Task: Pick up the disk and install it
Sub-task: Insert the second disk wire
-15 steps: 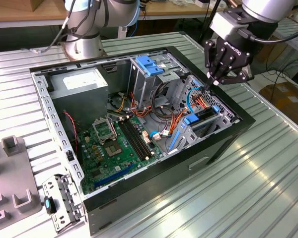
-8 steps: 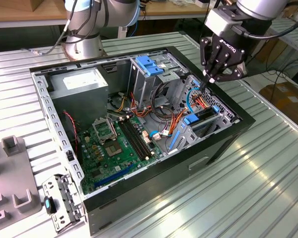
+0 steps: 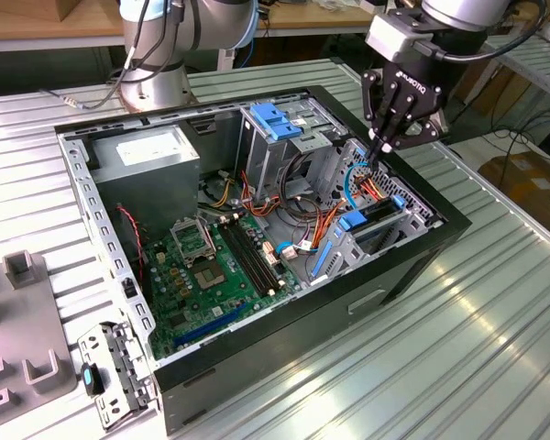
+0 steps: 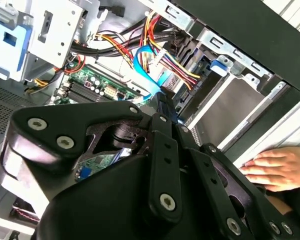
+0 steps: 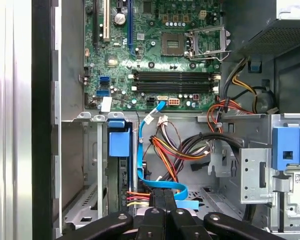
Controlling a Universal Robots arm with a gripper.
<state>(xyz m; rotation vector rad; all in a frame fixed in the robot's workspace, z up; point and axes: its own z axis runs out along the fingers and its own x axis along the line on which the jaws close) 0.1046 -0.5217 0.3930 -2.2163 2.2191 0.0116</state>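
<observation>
The tool (image 3: 382,147) is hanging over the open computer case (image 3: 412,266), and its two fingers (image 5: 156,200) are pressing close together with a flat blue cable between them. Right under the tool, a bunch of red, yellow and orange wires (image 5: 165,152) are lying in a tangle. Just beside the tool and a little lower, the disk (image 3: 378,213) is sitting in its slot at the edge of the case, with its blue plastic frame (image 5: 118,142) showing. In the second wrist view a person's hand (image 4: 280,167) is showing beside the case, near the tool. A bit farther from the tool, a tall grey cage (image 3: 266,156) with a blue cap (image 3: 275,119) is standing up. Past that, the green board (image 3: 220,266) is lying flat on the bottom of the case. Farthest from the tool inside the case, a grey box (image 3: 156,160) with a white sticker is sitting in the corner. The case is lying on a ribbed metal bench (image 3: 458,357).
</observation>
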